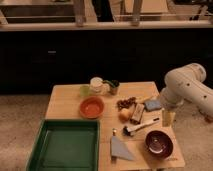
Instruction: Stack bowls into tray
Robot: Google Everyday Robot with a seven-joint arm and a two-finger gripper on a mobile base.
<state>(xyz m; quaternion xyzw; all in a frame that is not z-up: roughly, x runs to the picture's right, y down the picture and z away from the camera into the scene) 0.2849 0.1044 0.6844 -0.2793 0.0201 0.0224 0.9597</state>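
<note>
An orange-red bowl (92,107) sits on the wooden table (65,100), just behind the large dark green tray (65,145), which lies empty at the front left. A dark purple bowl (159,143) with a glossy inside sits at the front right corner of the table. My white arm (187,87) comes in from the right. My gripper (168,118) points down near the right edge of the table, a little behind the purple bowl and well to the right of the orange bowl.
A white cup (96,84), a pale green cup (85,91) and a dark green cup (113,87) stand at the back. A blue sponge (152,105), brown bits (127,103), a brush (140,126) and a grey cloth (120,149) lie between the bowls. A dark counter (100,50) stands behind.
</note>
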